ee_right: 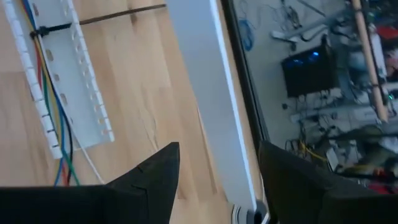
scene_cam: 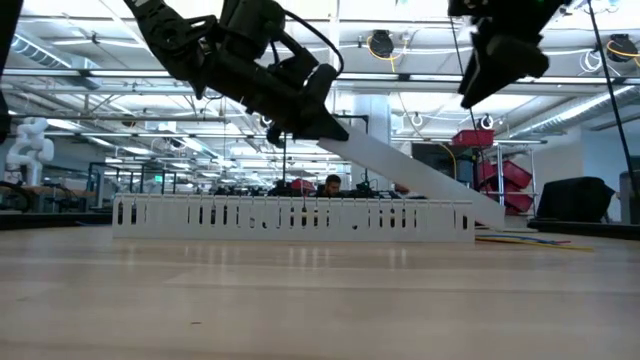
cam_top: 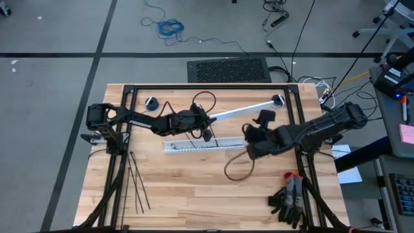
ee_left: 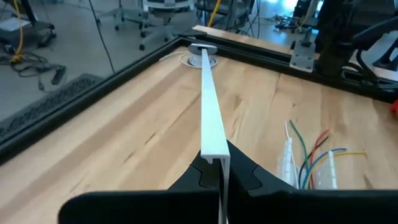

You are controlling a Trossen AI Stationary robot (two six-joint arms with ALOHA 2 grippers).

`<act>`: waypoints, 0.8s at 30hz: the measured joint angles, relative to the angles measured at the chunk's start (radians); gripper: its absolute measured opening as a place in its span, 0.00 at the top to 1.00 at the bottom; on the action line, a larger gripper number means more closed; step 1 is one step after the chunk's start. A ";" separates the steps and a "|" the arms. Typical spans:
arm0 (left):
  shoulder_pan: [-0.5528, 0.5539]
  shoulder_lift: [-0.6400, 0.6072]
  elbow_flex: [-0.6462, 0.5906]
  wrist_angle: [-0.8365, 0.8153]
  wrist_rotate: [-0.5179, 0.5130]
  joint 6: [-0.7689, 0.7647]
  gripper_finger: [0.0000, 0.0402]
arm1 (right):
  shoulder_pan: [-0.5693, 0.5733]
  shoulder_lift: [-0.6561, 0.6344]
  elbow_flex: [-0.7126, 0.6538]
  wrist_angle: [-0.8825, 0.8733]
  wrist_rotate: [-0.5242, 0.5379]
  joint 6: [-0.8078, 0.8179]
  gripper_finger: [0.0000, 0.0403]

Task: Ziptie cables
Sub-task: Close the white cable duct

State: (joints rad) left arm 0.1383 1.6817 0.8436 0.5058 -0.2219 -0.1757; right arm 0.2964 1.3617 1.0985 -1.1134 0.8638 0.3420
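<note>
Dark fingers of the left gripper [ee_left: 219,180] are clenched on one end of a long white cover strip [ee_left: 210,118], which runs away from it across the tabletop [ee_left: 124,130] to the far corner. Just beside that gripper lies the white slotted duct [ee_right: 68,81], with the cables [ee_right: 46,93] laid in it and a ziptie [ee_right: 93,22] around them. Over the strip, the right gripper [ee_right: 217,168] hangs released. Spare zipties [cam_top: 137,184] lie well apart, near the left arm's base.

1. The left gripper [cam_top: 206,121] held one end of a long white strip [cam_top: 242,110].
2. The right gripper [cam_top: 253,133] hovered beside the slotted duct [cam_top: 204,144].
3. Zipties [cam_top: 137,184] lay near the table's [cam_top: 194,194] left edge.
</note>
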 joint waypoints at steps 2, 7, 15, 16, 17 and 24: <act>0.000 0.000 0.000 -0.003 0.014 -0.012 1.00 | 0.045 0.000 0.000 -0.047 0.034 0.110 0.48; 0.000 0.000 0.000 -0.002 0.085 -0.128 1.00 | 0.182 -0.002 -0.042 -0.103 0.137 0.409 0.48; 0.003 0.000 0.000 -0.003 0.115 -0.220 1.00 | 0.309 0.000 -0.335 -0.072 0.337 0.824 0.48; 0.005 0.000 0.000 -0.004 0.116 -0.233 1.00 | 0.311 0.000 -0.356 -0.056 0.347 0.848 0.48; 0.009 0.000 0.000 -0.006 0.119 -0.237 1.00 | 0.311 0.000 -0.373 -0.046 0.356 0.860 0.48; 0.029 0.000 0.000 0.012 0.227 -0.354 1.00 | 0.306 0.000 -0.388 0.066 0.410 0.693 0.48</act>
State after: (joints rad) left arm 0.1671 1.6814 0.8433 0.5180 0.0053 -0.5296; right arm 0.6022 1.3613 0.7105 -1.0476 1.2735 1.0348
